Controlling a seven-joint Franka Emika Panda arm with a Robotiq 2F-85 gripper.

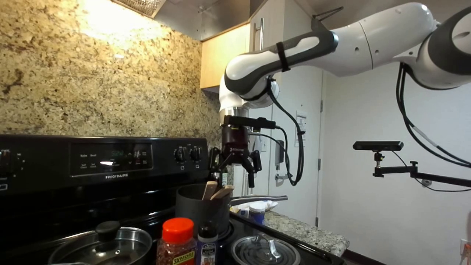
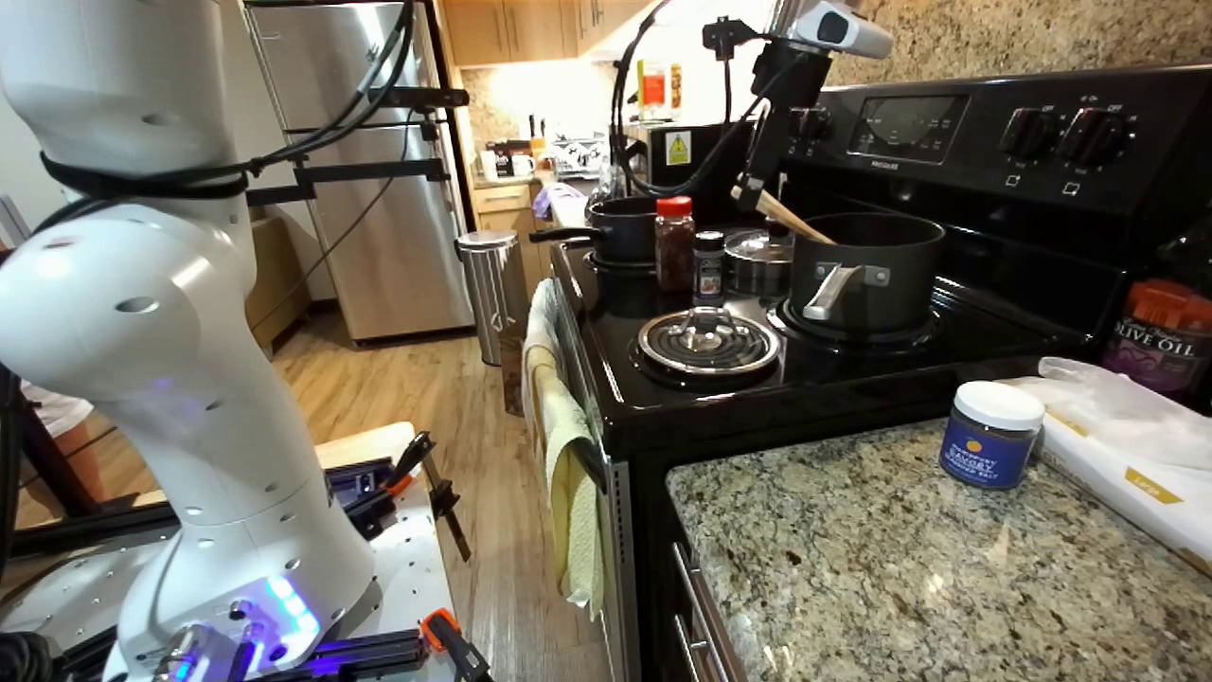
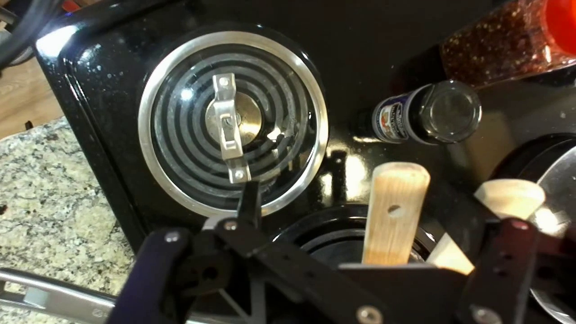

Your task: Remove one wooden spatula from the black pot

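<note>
Gripper (image 3: 369,202) is spread wide, empty; spatulas (image 3: 396,234) are leaned in the black pot (image 2: 900,298) by the stovetop's (image 3: 360,40) back corner.

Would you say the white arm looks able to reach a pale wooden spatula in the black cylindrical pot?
Probably yes: the wrist view shows one spatula between the fingers of the open black gripper; another wooden handle may crowd them.

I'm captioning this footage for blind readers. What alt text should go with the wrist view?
An open robot gripper extends from the bottom edge, a wooden handle with a hole and a second, partly hidden wooden utensil showing past it. On the black stovetop are a metal-rimmed glass lid at left and, at right, a dark-capped bottle and red-capped jar.
</note>
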